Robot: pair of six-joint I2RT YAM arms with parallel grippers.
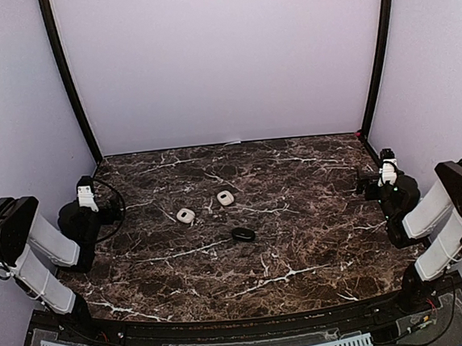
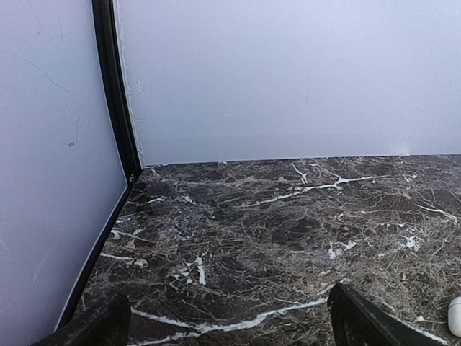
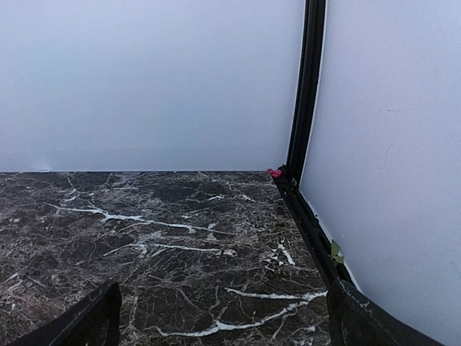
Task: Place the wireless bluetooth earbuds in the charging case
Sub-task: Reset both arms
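Observation:
Two white pebble-like cases (image 1: 186,216) (image 1: 225,198) and one black case (image 1: 243,234) lie near the middle of the dark marble table (image 1: 302,240). The earbuds are too small to make out in any view. My left gripper (image 1: 87,194) is open and empty at the table's left edge, well left of the cases. In the left wrist view (image 2: 227,317) its fingers stand wide apart over bare marble, and a white case (image 2: 455,316) peeks in at the right edge. My right gripper (image 1: 387,167) is open and empty at the right edge; the right wrist view (image 3: 223,317) shows none of the cases.
White walls close off the back and both sides, with black corner posts (image 1: 69,82) (image 1: 376,55). A black rail (image 3: 310,223) runs along the right wall's foot. A cable (image 1: 114,201) loops beside the left gripper.

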